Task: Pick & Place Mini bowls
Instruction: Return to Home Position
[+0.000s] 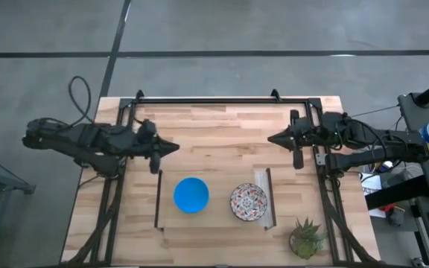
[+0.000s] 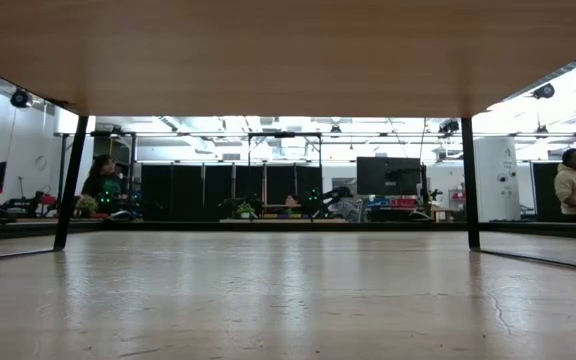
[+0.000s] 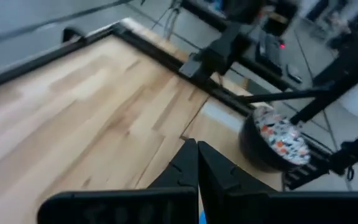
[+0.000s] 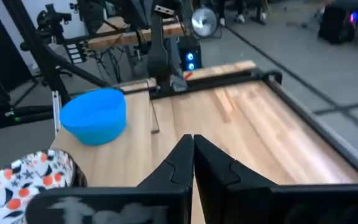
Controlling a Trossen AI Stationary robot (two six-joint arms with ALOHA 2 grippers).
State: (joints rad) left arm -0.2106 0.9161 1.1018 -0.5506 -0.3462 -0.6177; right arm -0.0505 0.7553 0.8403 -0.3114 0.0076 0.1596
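Observation:
Two mini bowls stand upright on a raised wooden shelf over the table, side by side toward the near edge. The plain blue bowl (image 1: 191,194) (image 4: 94,115) is on the left, the floral white bowl (image 1: 249,202) (image 3: 276,138) (image 4: 23,177) on the right. My left gripper (image 1: 176,147) (image 3: 197,149) is shut and hangs over the table's left middle, pointing right. My right gripper (image 1: 269,138) (image 4: 193,142) is shut over the right middle, pointing left. Both hold nothing and stay farther back than the bowls.
A small green plant (image 1: 306,237) stands at the near right corner. Thin dark strips (image 1: 158,199) (image 1: 269,195) flank the two bowls. A black frame rail (image 1: 222,100) runs along the far edge. The low view looks under the raised shelf into a room with people.

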